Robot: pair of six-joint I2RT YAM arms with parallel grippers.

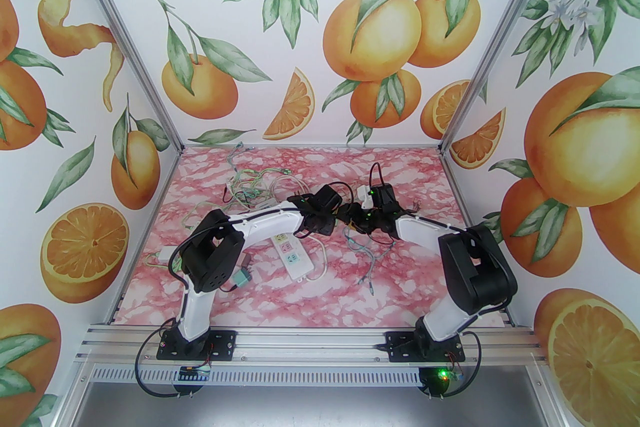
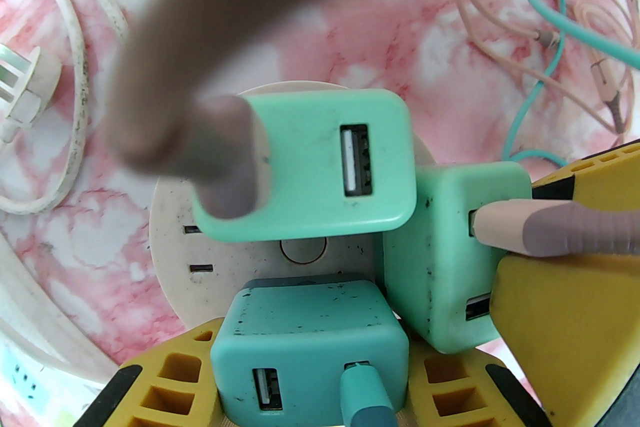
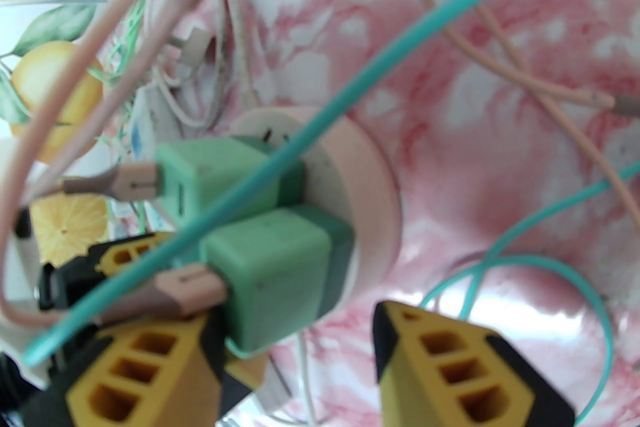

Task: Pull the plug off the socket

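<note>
A round white socket (image 2: 170, 225) carries three green USB plugs. My left gripper (image 2: 312, 340) is shut on the darker teal plug (image 2: 305, 330), its yellow fingers (image 2: 165, 375) tight against both sides. A mint plug (image 2: 320, 164) sits above it, partly behind a blurred pink cable. The right-hand mint plug (image 3: 270, 275) has a pink cable in it and lies between the fingers of my right gripper (image 3: 295, 315). The jaws are open: the left finger (image 3: 140, 365) is against the plug and the right finger (image 3: 440, 360) stands clear. Both grippers meet at mid-table (image 1: 345, 215).
Loose pink and teal cables (image 2: 550, 14) trail around the socket, and one teal cable (image 3: 350, 99) crosses in front of the plugs. A white power strip (image 1: 290, 255) lies near the left arm, with a tangle of wires (image 1: 250, 184) behind it. A white mains plug (image 2: 25, 84) lies on the left.
</note>
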